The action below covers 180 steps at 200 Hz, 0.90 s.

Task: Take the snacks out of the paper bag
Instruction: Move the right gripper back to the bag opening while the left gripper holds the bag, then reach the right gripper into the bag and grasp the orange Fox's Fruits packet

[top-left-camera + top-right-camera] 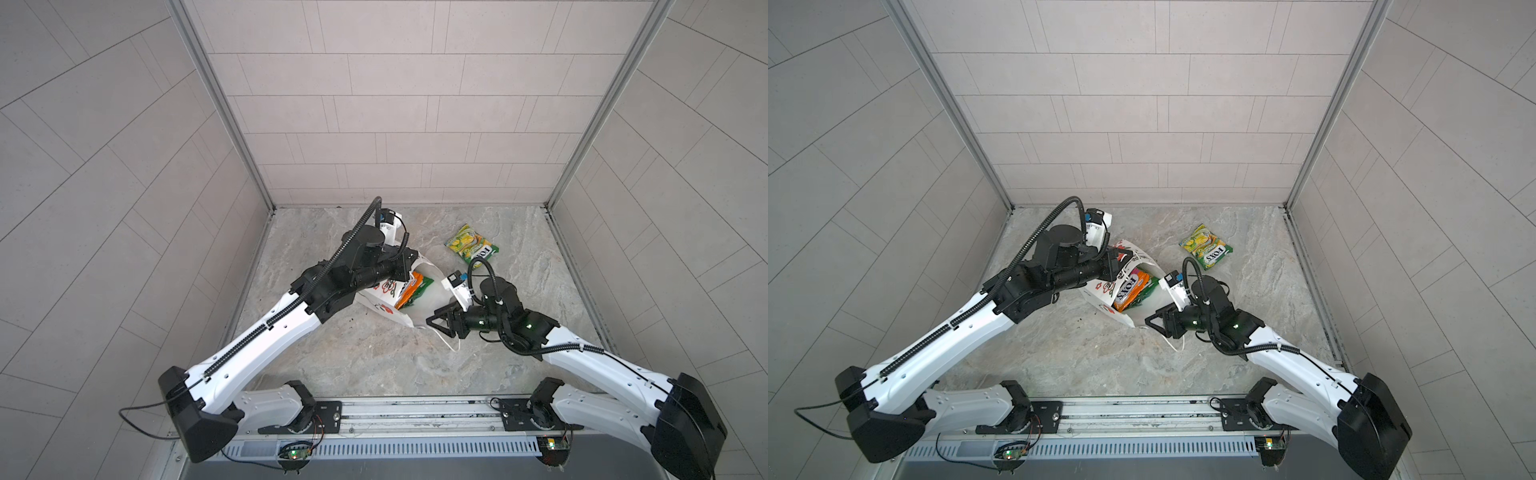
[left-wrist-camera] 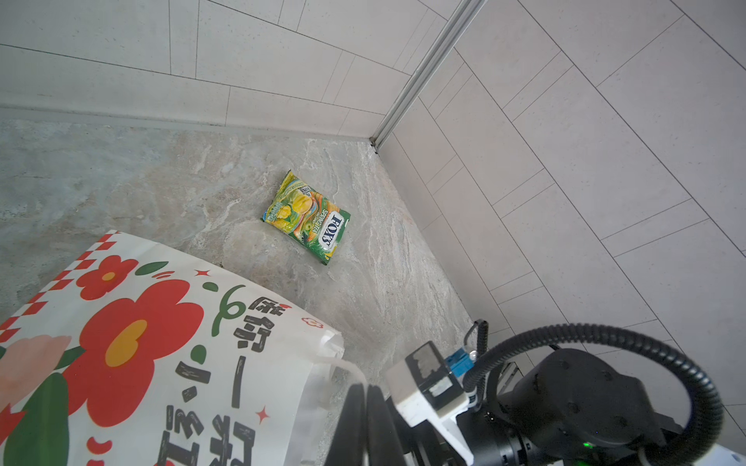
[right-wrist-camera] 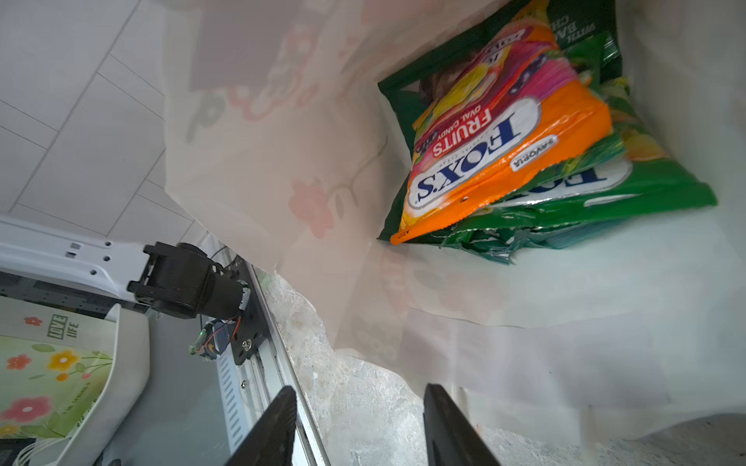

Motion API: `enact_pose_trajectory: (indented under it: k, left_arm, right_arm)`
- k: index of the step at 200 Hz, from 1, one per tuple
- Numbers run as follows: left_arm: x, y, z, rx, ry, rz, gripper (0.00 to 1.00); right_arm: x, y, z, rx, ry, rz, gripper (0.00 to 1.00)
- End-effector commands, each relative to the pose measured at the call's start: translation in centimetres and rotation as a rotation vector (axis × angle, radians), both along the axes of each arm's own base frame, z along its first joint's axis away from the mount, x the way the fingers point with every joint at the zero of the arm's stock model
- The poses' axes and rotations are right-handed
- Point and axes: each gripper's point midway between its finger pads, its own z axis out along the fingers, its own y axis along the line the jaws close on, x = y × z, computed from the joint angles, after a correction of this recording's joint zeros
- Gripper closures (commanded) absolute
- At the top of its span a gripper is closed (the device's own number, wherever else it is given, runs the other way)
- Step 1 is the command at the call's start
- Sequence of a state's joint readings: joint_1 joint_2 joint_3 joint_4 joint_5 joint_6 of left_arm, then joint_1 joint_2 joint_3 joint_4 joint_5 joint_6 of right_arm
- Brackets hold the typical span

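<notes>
The white paper bag (image 1: 384, 309) (image 1: 1100, 291) with red flowers (image 2: 133, 343) lies on its side at mid-table, mouth toward the right arm. My left gripper (image 2: 365, 388) (image 1: 405, 262) is shut on the bag's white cord handle at the far rim and holds the mouth up. An orange-pink FOX'S packet (image 3: 496, 161) (image 1: 409, 291) (image 1: 1133, 289) lies inside on green FOX'S packets (image 3: 605, 193) and a dark green bag (image 3: 403, 92). My right gripper (image 3: 359, 393) (image 1: 434, 322) (image 1: 1152, 318) is open and empty at the mouth's near rim. One yellow-green packet (image 1: 471, 247) (image 1: 1206, 249) (image 2: 309, 218) lies on the table behind it.
The bag's other cord handle (image 1: 451, 343) (image 1: 1173, 345) trails on the marble table (image 1: 374, 365) under my right gripper. Tiled walls close in three sides. The arms' mounting rail (image 1: 415, 415) runs along the front edge. A white bin (image 3: 121, 343) stands beyond it.
</notes>
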<state>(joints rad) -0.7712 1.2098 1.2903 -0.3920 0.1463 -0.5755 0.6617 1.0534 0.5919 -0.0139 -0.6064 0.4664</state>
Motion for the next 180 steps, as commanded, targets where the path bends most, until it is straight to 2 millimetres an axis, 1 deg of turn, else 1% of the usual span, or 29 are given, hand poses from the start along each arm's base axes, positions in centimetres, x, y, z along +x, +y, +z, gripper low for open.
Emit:
enact_pose_trajectory:
  k: [1,32,34,36,53,84,114,135,158,180]
  left_arm:
    - [-0.1,-0.5,3.3,-0.079,-0.058,-0.015,1.00]
    - [-0.1,-0.7,3.3,-0.088,-0.053,-0.027,1.00]
    - [-0.2,-0.8,3.4,-0.089,-0.054,-0.029,1.00]
    - [-0.2,-0.8,3.3,-0.089,-0.053,-0.031,1.00]
    - [-0.4,-1.0,3.3,-0.095,-0.048,-0.047,1.00]
    - [-0.7,-1.0,2.8,-0.092,-0.037,-0.061,1.00]
    - [-1.0,-1.1,2.4,-0.089,-0.028,-0.072,1.00]
    - [-1.0,-1.1,2.6,-0.092,-0.029,-0.071,1.00]
    - [-1.0,-1.2,2.6,-0.093,-0.028,-0.075,1.00]
    - [-1.0,-1.2,2.6,-0.094,-0.029,-0.079,1.00]
  right_arm:
    - [0.9,0.8,0.3,-0.016,-0.061,-0.005,0.51]
    - [1.0,1.8,-1.9,-0.063,-0.036,0.010,0.52]
    - [1.3,2.2,-1.1,-0.053,-0.050,0.008,0.52]
    - [1.5,2.3,-1.0,-0.052,-0.052,0.006,0.52]
    - [2.3,2.8,-1.7,-0.077,-0.041,-0.019,0.53]
    - [4.5,3.4,-2.4,-0.083,-0.011,-0.113,0.53]
    - [6.5,4.1,-2.3,-0.024,0.024,-0.211,0.54]
    - [7.3,4.3,-2.4,-0.002,0.043,-0.266,0.54]
    - [7.7,4.5,-2.6,0.007,0.046,-0.292,0.54]
    - [8.3,4.3,-2.9,0.014,0.059,-0.339,0.54]
